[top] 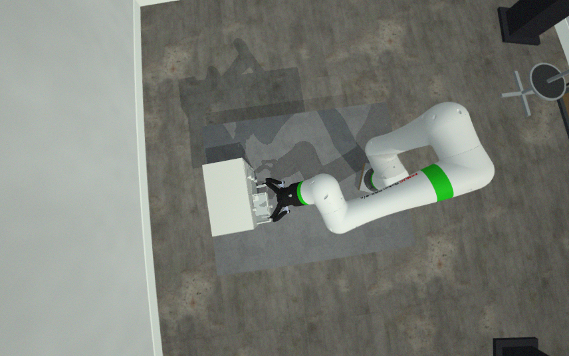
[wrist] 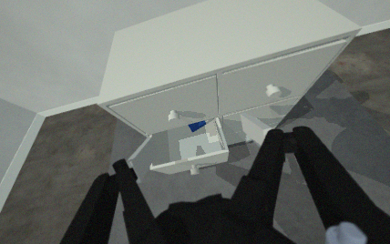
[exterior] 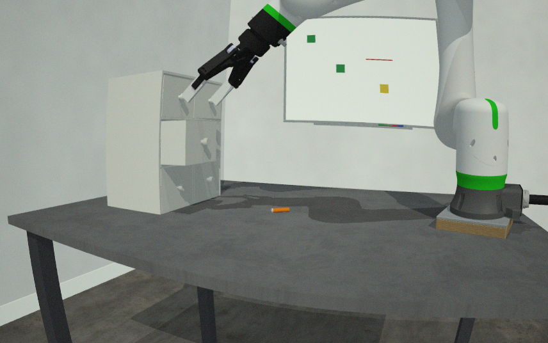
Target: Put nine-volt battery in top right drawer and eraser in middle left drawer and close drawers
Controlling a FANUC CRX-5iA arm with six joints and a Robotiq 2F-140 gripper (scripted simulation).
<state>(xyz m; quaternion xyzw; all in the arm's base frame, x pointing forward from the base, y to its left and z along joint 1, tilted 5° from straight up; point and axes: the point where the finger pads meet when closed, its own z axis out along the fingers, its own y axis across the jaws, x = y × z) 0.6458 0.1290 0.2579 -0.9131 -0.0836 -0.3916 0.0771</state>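
Fingers [top: 274,200] [exterior: 196,100] spread wide, nothing between them; the blue-and-white eraser [wrist: 198,127] sits in the pulled-out left middle drawer [top: 262,203] [exterior: 173,142] [wrist: 189,164]; orange cylinder [exterior: 280,210] on the table [exterior: 258,250]!

Chest [top: 228,196] [exterior: 133,141] [wrist: 228,50] matt, perhaps plastic; tabletop [top: 314,247] [exterior: 283,250] [wrist: 182,191] stone-like.

I see a plain white 6-drawer chest [top: 228,196] [exterior: 133,141] [wrist: 228,41], a blue-and-white eraser [wrist: 197,126], and an orange cylinder [exterior: 280,210] with 1 whitish end.
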